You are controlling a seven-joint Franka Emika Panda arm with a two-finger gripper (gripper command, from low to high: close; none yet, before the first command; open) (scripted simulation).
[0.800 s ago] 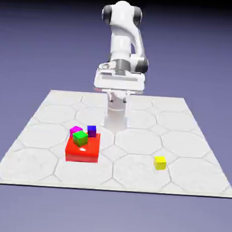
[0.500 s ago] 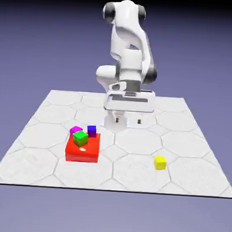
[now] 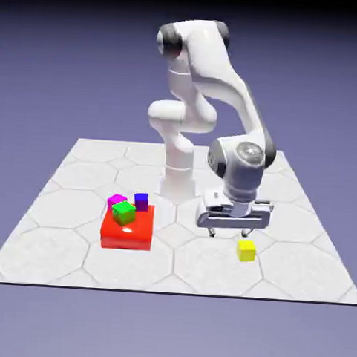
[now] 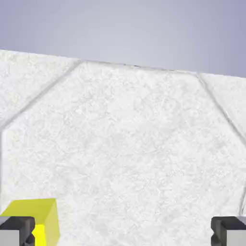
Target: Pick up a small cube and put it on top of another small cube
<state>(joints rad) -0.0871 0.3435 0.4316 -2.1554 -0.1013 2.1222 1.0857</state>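
Tabletop (image 3: 72, 260) now has my pincer (image 3: 229, 234) lowered from mid-table to near the yellow cube (image 3: 246, 251), jaws open, empty; likely needs recentring before gripping.

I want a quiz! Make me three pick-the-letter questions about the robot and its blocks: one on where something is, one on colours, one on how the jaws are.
1. Where is the yellow cube?
A) On the red block
B) On the table
C) Behind the blue cube

2. What colour is the big flat block?
A) Red
B) White
C) Green

3. How are the robot's jaws?
A) Shut on the blue cube
B) Shut, holding nothing
C) Open, holding nothing

Right letters:
1: B, because the exterior view shows it standing on the pale tabletop.
2: A, because its top and front side are both red.
3: C, because the hand view shows the two finger tips wide apart, with nothing gripped between them.
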